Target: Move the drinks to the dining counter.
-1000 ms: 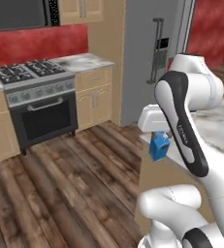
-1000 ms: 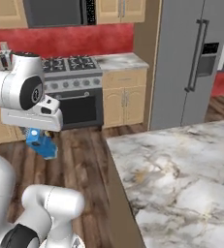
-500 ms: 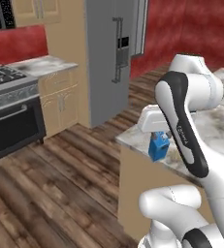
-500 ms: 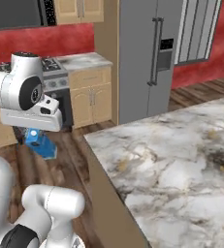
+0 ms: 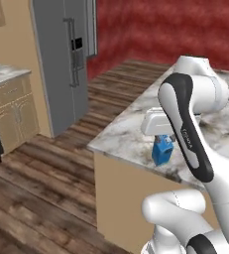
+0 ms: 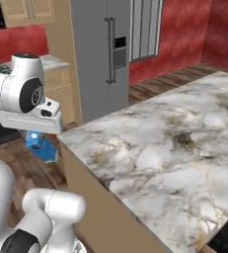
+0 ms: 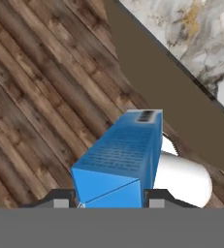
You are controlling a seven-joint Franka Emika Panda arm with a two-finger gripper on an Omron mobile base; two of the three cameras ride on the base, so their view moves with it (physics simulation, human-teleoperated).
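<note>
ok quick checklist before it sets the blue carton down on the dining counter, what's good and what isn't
1. Blue carton held in the end effector: ok, a finger sits on each side of it.
2. Carton over the dining counter: not ok; the hand view shows wood floor under it, and the right base view puts it beside the counter's edge.
3. Landing spot free: ok, the marble near the corner looks bare.
4. Carton upright: cannot tell, it hangs partly hidden under the hand.
5. Carton high enough to clear the counter's edge: cannot tell from these angles.
</note>
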